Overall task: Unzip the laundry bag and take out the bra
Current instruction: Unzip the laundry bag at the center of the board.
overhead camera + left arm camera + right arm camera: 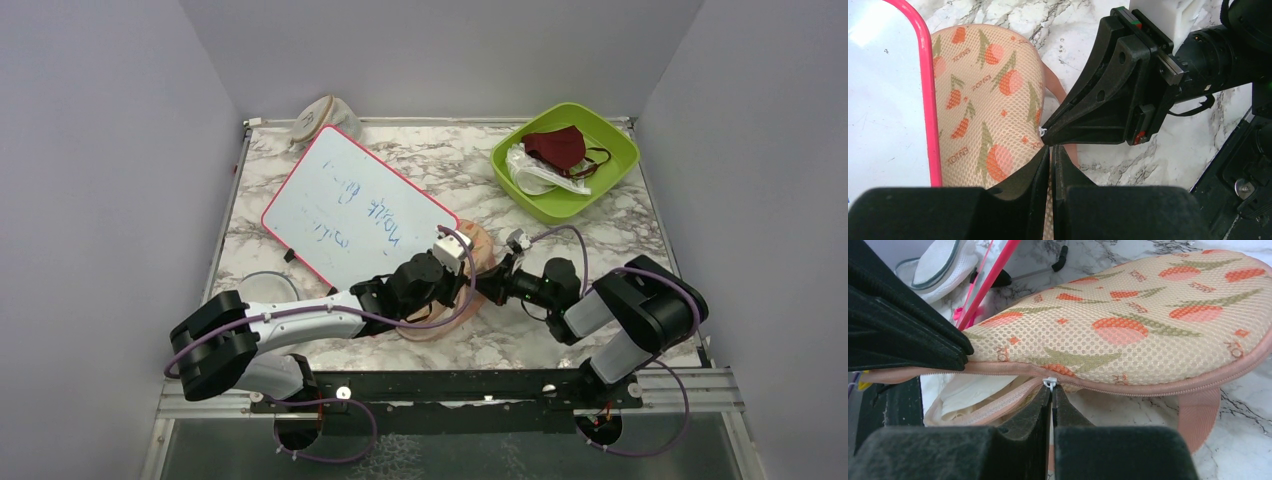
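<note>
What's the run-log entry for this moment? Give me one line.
phase: unzipping | left gripper: shut on laundry bag edge | right gripper: shut on zip pull | zip: partly open | bra: showing inside, not removed

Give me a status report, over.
Left gripper shut on peach fruit-print mesh laundry bag; right gripper shut on its white zip pull. Zip partly open, white fabric bra showing. Pink-framed whiteboard alongside.

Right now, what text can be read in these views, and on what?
On the whiteboard: blue handwriting, too faint and scrawled to read.
On the laundry bag: a short orange word repeated across the print, too blurred to read for sure.
No other text shows.
</note>
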{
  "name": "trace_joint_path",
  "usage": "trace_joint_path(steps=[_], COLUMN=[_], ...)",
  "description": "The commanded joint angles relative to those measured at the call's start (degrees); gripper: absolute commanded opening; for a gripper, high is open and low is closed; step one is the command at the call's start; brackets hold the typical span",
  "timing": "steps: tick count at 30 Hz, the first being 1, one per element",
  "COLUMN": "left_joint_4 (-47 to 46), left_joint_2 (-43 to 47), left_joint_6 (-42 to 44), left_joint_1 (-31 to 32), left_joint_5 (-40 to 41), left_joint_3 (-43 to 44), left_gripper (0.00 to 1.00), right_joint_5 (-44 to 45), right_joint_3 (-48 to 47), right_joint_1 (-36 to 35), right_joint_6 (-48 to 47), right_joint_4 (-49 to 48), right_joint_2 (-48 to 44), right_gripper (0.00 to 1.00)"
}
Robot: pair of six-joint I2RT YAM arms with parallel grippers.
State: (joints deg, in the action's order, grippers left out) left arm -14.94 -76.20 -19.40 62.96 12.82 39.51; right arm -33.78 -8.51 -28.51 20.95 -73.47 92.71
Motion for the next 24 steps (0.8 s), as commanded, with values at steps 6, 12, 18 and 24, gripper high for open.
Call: trace_joint_path(steps=[6,12,18,24], left_joint_4=[-0.8,0.0,1.1,0.9], left_joint_2=[3.3,3.7,-0.9,-6.4], left_joint_6=[0.5,1.8,3.3,5.0], left_joint_1=[-0.1,-0.1,0.8,2.8], left_joint_5=[-0.5,-0.1,-1.9,2.0], left_joint_3=[-0.8,-1.0,1.4,4.2], left_gripper=[0.0,0.0,0.19,0.5], right_joint_5=[8.1,14.5,12.3,11.0], right_joint_3=[-0.2,-3.9,-3.8,-3.8], right_joint_1=[-0.4,-0.4,-0.4,-0.4], right_joint_6=[0.9,1.9,0.1,0.3], right_joint_4=[4.8,23.1,24.7,25.1], right_joint_2=[-2.7,-8.6,-10.7,-11.8], right_gripper=[0.01,0.01,0.01,0.01])
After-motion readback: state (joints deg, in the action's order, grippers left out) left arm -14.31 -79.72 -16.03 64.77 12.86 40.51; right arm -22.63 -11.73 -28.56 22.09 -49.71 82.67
